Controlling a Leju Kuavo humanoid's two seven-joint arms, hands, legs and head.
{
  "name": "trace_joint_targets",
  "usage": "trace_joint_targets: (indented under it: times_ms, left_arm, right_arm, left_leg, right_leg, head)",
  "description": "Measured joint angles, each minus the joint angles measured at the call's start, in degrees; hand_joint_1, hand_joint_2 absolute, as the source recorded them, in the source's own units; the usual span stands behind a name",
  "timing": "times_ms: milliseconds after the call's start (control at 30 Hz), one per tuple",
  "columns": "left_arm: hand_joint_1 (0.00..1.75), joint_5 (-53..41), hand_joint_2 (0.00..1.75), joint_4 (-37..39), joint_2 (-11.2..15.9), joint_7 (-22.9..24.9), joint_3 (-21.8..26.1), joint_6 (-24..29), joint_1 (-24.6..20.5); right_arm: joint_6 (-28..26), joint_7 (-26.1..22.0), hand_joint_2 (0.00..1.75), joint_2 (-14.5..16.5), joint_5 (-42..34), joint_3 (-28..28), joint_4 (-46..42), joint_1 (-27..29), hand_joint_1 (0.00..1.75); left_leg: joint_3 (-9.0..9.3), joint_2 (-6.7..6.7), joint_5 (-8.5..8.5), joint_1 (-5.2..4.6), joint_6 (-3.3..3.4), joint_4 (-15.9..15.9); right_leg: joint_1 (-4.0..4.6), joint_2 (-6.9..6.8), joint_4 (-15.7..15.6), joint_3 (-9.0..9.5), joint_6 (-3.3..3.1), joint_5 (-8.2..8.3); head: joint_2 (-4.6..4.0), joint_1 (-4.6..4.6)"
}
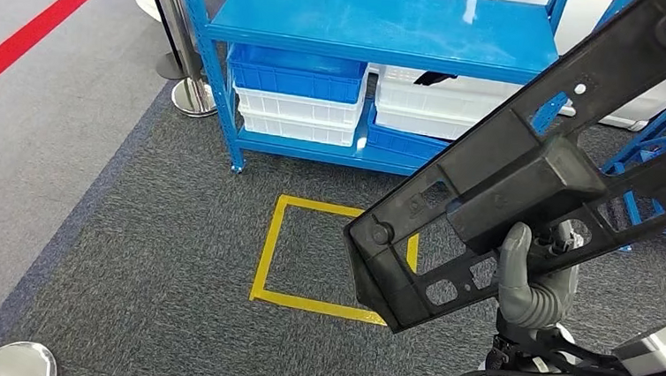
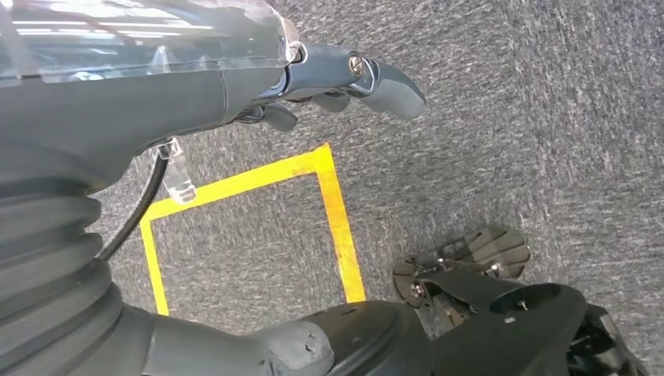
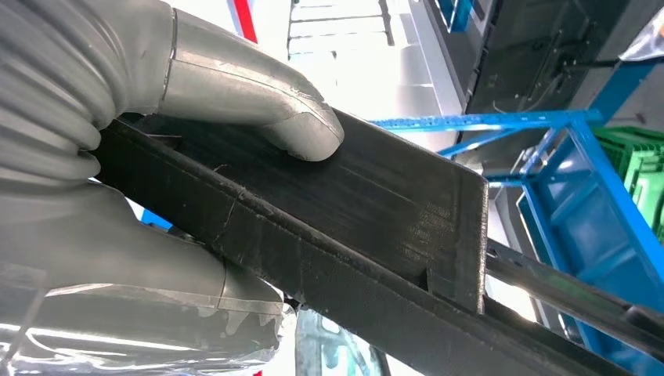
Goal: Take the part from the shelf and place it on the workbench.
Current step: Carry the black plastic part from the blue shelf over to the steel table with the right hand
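Head view has the part (image 1: 526,166) front and centre — a long black plastic bracket with cut-outs and screw holes, held up in the air at a slant, one end low over the carpet and the other running off the upper right corner. So it's off the shelf (image 1: 385,32) already and sits well in front of it, not resting on anything. The right hand (image 1: 535,282) grips it from underneath near the blocky middle section, which I'd guess is about balance: grab a long piece near its centre and it won't lever out of the hold.

Right wrist view shows the grip up close: the thumb (image 3: 258,102) presses flat on one broad face of the part's bar and the rest of the hand wraps the opposite side, so the bar runs straight through the fingers and sticks out past them. Looks firmly clamped.

The left hand (image 2: 344,78) hangs down over the carpet (image 2: 509,117), holding nothing; its fingers are stretched out open, not curled in.

Further out: a square of yellow tape (image 1: 307,257) on the floor, blue and white bins (image 1: 296,93) on the lower shelf level, a red line (image 1: 31,30) off to the left. It's not set down on a surface yet, so my guess is there's carrying left to do.
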Motion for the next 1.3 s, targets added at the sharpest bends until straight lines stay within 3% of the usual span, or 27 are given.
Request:
trace_joint_targets:
  times_ms: [67,100,167,200,233,267,300,333,400,467,533,567,633,700,733,767,800,867,933,967,1067,1133,1200,1233,1267,1300]
  left_arm:
    - [0.0,-0.07,1.75,0.01,0.2,-0.06,-0.02,0.1,0.11]
    - [0.0,-0.21,1.75,0.02,0.3,-0.09,-0.07,0.19,0.16]
    - [0.0,-0.62,1.75,0.02,0.46,-0.07,-0.34,0.48,0.21]
    - [0.0,-0.84,1.75,0.02,0.57,0.01,-0.56,0.63,0.24]
    - [0.0,-0.98,1.75,0.03,0.7,0.09,-0.79,0.75,0.26]
    - [0.0,-1.07,1.75,0.03,0.84,0.16,-0.99,0.81,0.27]
    - [0.0,-1.15,1.75,0.04,0.97,0.22,-1.15,0.85,0.27]
    - [0.0,-1.21,1.75,0.04,1.1,0.29,-1.27,0.89,0.25]
    - [0.0,-1.28,1.75,0.04,1.33,0.43,-1.42,1.08,0.14]
    - [0.0,-1.3,1.75,0.04,1.47,0.47,-1.56,1.46,0.07]
    - [0.0,-1.29,1.75,0.04,1.52,0.33,-1.73,1.77,0.09]
    - [0.0,-1.29,1.75,0.03,1.53,0.18,-1.81,1.85,0.06]
    - [0.0,-1.28,1.75,0.03,1.62,-0.28,-1.91,1.91,0.0]
    - [0.0,-1.25,1.75,0.05,1.95,-0.91,-1.96,1.93,-0.03]
    - [0.0,-1.22,1.75,0.08,2.2,-1.29,-1.98,1.86,0.0]
    - [0.0,-1.19,1.75,0.13,2.47,-1.72,-2.03,1.74,0.05]
    - [0.0,-1.14,1.75,0.19,2.74,-2.19,-2.09,1.54,0.14]
    - [0.0,-0.99,1.75,0.31,3.35,-3.09,-2.22,0.99,0.36]
    - [0.0,-0.77,1.75,0.42,4.09,-3.9,-2.32,0.52,0.54]
    - [0.0,-0.67,1.75,0.5,4.48,-4.24,-2.34,0.3,0.66]
    - [0.0,-0.42,1.75,0.81,5.62,-4.8,-2.42,-0.29,1.06]
    - [0.0,-0.28,1.75,0.92,6.18,-4.92,-2.45,-0.42,1.24]
    - [0.0,-0.24,1.75,0.96,6.52,-4.95,-2.46,-0.44,1.28]
    - [0.0,-0.24,1.75,0.97,6.62,-4.95,-2.47,-0.46,1.29]
    - [0.0,-0.23,1.75,0.97,6.69,-4.95,-2.48,-0.48,1.29]
    - [0.0,-0.2,1.75,0.98,6.76,-4.95,-2.49,-0.5,1.28]
  right_arm:
    - [-0.25,-0.31,1.75,0.41,0.28,0.02,0.01,0.39,1.75]
    - [-0.45,-0.49,1.75,0.64,0.41,0.02,0.0,0.58,1.75]
    - [-1.0,-1.07,1.75,1.17,0.95,0.03,0.0,1.23,1.75]
    - [-1.31,-1.43,1.75,1.42,1.35,0.03,0.0,1.72,1.75]
    - [-1.64,-1.78,1.75,1.63,1.77,0.03,0.01,2.23,1.75]
    - [-1.92,-2.04,1.75,1.82,2.12,0.03,0.01,2.69,1.75]
    - [-2.2,-2.26,1.75,2.0,2.47,0.03,0.0,3.05,1.75]
    - [-2.54,-2.46,1.75,2.17,2.92,0.03,-0.02,3.32,1.75]
    - [-3.67,-3.04,1.75,2.6,4.32,0.02,-0.15,3.84,1.75]
    - [-5.11,-3.86,1.75,3.21,6.15,0.06,-0.28,4.59,1.75]
    - [-6.4,-4.91,1.75,3.91,7.57,0.21,-0.31,5.87,1.75]
    - [-6.9,-5.55,1.75,4.2,7.9,0.29,-0.31,6.67,1.75]
    - [-7.52,-6.79,1.75,4.63,7.81,0.37,-0.3,8.06,1.75]
    - [-7.82,-7.72,1.75,4.94,7.21,0.38,-0.3,9.27,1.75]
    - [-7.87,-8.03,1.75,5.05,6.81,0.36,-0.29,9.84,1.75]
    - [-7.83,-8.31,1.75,5.12,6.39,0.32,-0.28,10.33,1.75]
    - [-7.77,-8.57,1.75,5.15,6.0,0.26,-0.28,10.69,1.75]
    - [-7.53,-8.99,1.75,5.17,5.37,0.08,-0.28,11.0,1.75]
    - [-7.21,-9.33,1.75,5.23,4.85,-0.13,-0.27,11.1,1.75]
    - [-7.05,-9.45,1.75,5.27,4.63,-0.25,-0.26,11.13,1.75]
    - [-6.8,-9.63,1.75,5.41,4.19,-0.54,-0.15,11.22,1.75]
    - [-6.79,-9.68,1.75,5.56,4.07,-0.61,-0.08,11.23,1.75]
    - [-6.79,-9.71,1.75,5.68,4.04,-0.62,0.01,11.25,1.75]
    - [-6.79,-9.71,1.75,5.69,4.04,-0.62,0.08,11.27,1.75]
    - [-6.79,-9.71,1.75,5.7,4.04,-0.62,0.15,11.27,1.75]
    - [-6.77,-9.71,1.75,5.7,4.04,-0.62,0.21,11.28,1.75]
  left_leg:
    - [-0.6,-0.07,-0.92,0.08,-0.75,0.74]
    - [-1.22,-0.11,-2.66,0.15,-1.15,2.31]
    - [-3.13,-0.15,-7.77,0.42,-1.87,8.62]
    - [-3.96,-0.14,-9.74,0.53,-2.12,12.21]
    - [-4.25,-0.14,-10.6,0.59,-2.29,14.74]
    - [-3.66,-0.14,-10.22,0.63,-2.37,15.38]
    - [-2.03,-0.14,-8.91,0.66,-2.36,13.86]
    - [0.49,-0.16,-7.3,0.68,-2.22,10.53]
    - [5.67,-0.32,-5.97,0.55,-1.62,2.47]
    - [7.68,-0.5,-6.17,0.23,-0.92,-1.4]
    - [7.38,-0.45,-5.36,0.25,-0.16,-1.99]
    - [7.15,-0.35,-4.83,0.38,0.27,-2.29]
    - [6.39,-0.06,-3.77,0.67,1.1,-2.69]
    - [5.04,0.12,-2.97,0.55,1.47,-2.44]
    - [4.32,0.17,-2.59,0.52,1.46,-2.23]
    - [3.6,0.2,-2.26,0.5,1.39,-1.97]
    - [2.9,0.22,-1.99,0.51,1.26,-1.66]
    - [1.73,0.23,-1.62,0.51,0.94,-0.92]
    - [0.88,0.21,-1.2,0.37,0.43,-0.27]
    - [0.57,0.2,-0.9,0.31,0.12,-0.12]
    - [-0.21,0.08,-0.83,0.34,-0.89,0.39]
    - [-1.5,-0.04,-4.28,0.51,-1.45,3.73]
    - [-3.54,-0.08,-9.29,0.64,-1.86,10.9]
    - [-4.2,-0.07,-10.77,0.66,-1.99,14.17]
    - [-4.23,-0.07,-11.2,0.66,-2.05,16.08]
    - [-3.05,-0.07,-10.31,0.66,-1.99,15.58]
  right_leg:
    - [-0.25,-0.12,-0.25,-0.67,-0.82,0.84]
    - [-0.4,-0.2,-0.38,-1.1,-1.23,1.33]
    - [-0.35,-0.32,-0.33,-2.2,-1.73,2.2]
    - [-0.32,-0.36,-0.23,-2.8,-1.81,2.61]
    - [-0.29,-0.4,-0.1,-3.43,-1.81,3.0]
    - [-0.29,-0.43,0.06,-4.06,-1.76,3.37]
    - [-0.3,-0.43,0.23,-4.66,-1.67,3.7]
    - [-0.3,-0.39,0.38,-5.18,-1.55,4.02]
    - [-0.25,-0.33,0.6,-5.96,-1.07,4.68]
    - [-0.26,-0.4,0.52,-6.34,-0.41,5.49]
    - [-0.29,-0.43,0.33,-6.5,0.29,6.1]
    - [-0.3,-0.34,0.69,-6.73,0.6,5.57]
    - [-0.34,-0.12,4.22,-8.04,1.0,1.8]
    - [-0.43,-0.04,11.18,-10.05,1.28,-3.15]
    - [-0.47,-0.05,14.02,-10.56,1.42,-4.28]
    - [-0.49,-0.05,15.34,-10.32,1.49,-4.19]
    - [-0.51,-0.06,14.57,-9.08,1.5,-3.0]
    - [-0.51,-0.07,8.21,-4.37,1.24,-0.49]
    - [-0.26,0.01,2.01,-0.53,0.77,-0.17]
    - [-0.1,0.04,0.55,0.12,0.56,-0.56]
    - [-0.21,-0.08,-0.23,-0.44,-0.44,0.03]
    - [-0.44,-0.27,-0.43,-1.29,-1.43,0.94]
    - [-0.32,-0.34,-0.22,-2.51,-1.82,1.8]
    - [-0.26,-0.36,-0.06,-3.21,-1.82,2.23]
    - [-0.22,-0.38,0.12,-3.89,-1.8,2.63]
    - [-0.2,-0.39,0.31,-4.59,-1.74,3.04]
  head:
    - [0.0,0.0]
    - [0.0,-0.08]
    - [0.0,-0.31]
    - [0.0,-0.36]
    - [0.0,-0.35]
    - [0.0,-0.36]
    - [0.0,-0.37]
    - [0.0,-0.38]
    - [0.0,-0.34]
    - [0.0,-0.32]
    - [0.0,-0.35]
    - [-0.01,-0.31]
    - [-0.01,0.0]
    - [-0.01,0.24]
    - [-0.01,0.24]
    - [0.0,0.24]
    - [0.0,0.26]
    - [-0.01,0.26]
    - [0.0,0.21]
    - [0.0,0.2]
    - [0.0,0.19]
    - [-0.01,0.04]
    - [0.0,-0.14]
    - [0.0,-0.16]
    - [0.0,-0.16]
    - [0.0,-0.16]
